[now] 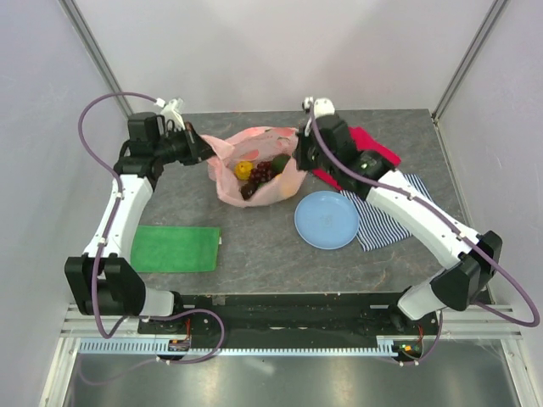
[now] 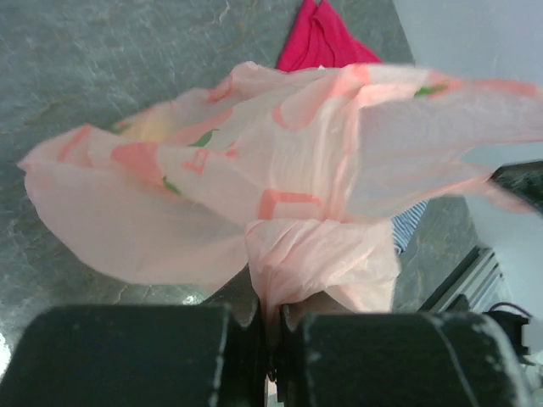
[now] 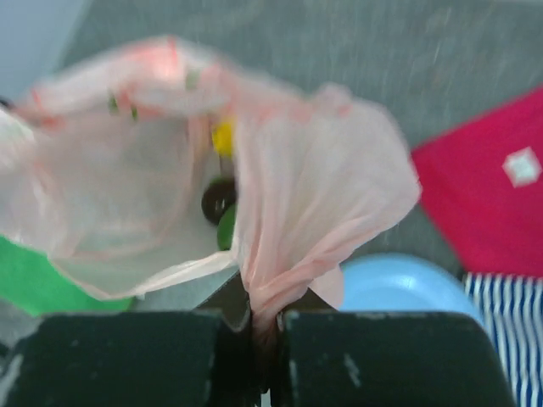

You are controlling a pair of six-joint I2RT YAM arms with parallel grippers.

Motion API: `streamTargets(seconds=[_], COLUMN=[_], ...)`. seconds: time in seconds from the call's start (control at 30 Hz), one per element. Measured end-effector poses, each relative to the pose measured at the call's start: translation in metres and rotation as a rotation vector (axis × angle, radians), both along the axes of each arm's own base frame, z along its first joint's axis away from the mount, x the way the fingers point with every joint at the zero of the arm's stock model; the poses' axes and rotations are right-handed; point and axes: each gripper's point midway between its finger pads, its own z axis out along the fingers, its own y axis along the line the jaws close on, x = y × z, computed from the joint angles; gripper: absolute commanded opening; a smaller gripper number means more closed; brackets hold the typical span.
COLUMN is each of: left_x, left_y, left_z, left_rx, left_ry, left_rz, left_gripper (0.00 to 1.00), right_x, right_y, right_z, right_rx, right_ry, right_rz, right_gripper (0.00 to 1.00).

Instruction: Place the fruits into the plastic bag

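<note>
The pink plastic bag (image 1: 276, 185) is held up open between my two grippers at the back middle of the table. Inside it I see the yellow citrus (image 1: 243, 170), the dark red grapes (image 1: 260, 173), a green fruit (image 1: 280, 161) and a dark round fruit (image 1: 249, 192). My left gripper (image 1: 204, 151) is shut on the bag's left edge (image 2: 293, 246). My right gripper (image 1: 303, 158) is shut on the bag's right edge (image 3: 280, 254). The right wrist view shows the citrus (image 3: 222, 136), the dark round fruit (image 3: 217, 198) and a green fruit (image 3: 226, 226) through the opening.
An empty blue plate (image 1: 327, 220) sits to the right of the bag beside a striped cloth (image 1: 390, 216). A red cloth (image 1: 369, 148) lies at the back right. A green cloth (image 1: 176, 248) lies at the front left.
</note>
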Motion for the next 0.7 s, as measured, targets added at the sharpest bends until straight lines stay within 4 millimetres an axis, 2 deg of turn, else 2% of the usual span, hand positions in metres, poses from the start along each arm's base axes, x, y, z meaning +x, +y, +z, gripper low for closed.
streamTargets(seconds=[0.07,0.13,0.23,0.3,0.37,0.43,0.57,0.7], left_x=[0.012,0.025,0.042,0.049,0.054,0.059,0.07,0.067], left_y=[0.005,0.011,0.022,0.029,0.033,0.034,0.033,0.032], left_z=[0.023,0.057,0.11,0.134,0.141,0.134,0.101,0.069], left_rx=[-0.02,-0.044,-0.078,-0.101,-0.118,-0.129,-0.146,-0.154], left_ry=[-0.026,-0.085,-0.186,-0.228,-0.231,-0.207,-0.111,-0.018], left_rz=[0.022,0.037,0.055,0.055,0.052,0.042,0.027,0.031], left_gripper=[0.02,0.02,0.02,0.02,0.02,0.02,0.01,0.02], right_x=[0.017,0.037,0.059,0.074,0.081,0.085,0.09,0.092], right_y=[-0.004,-0.01,-0.026,-0.03,-0.03,-0.03,-0.029,-0.031], right_z=[0.039,0.085,0.115,0.131,0.129,0.12,0.089,0.053], right_rx=[0.035,0.078,0.096,0.108,0.101,0.086,0.051,0.012], right_ry=[-0.073,-0.162,-0.215,-0.249,-0.248,-0.227,-0.169,-0.099], right_rz=[-0.013,-0.027,-0.06,-0.065,-0.057,-0.046,-0.029,-0.021], right_gripper=[0.0,0.0,0.0,0.0,0.0,0.0,0.0,0.0])
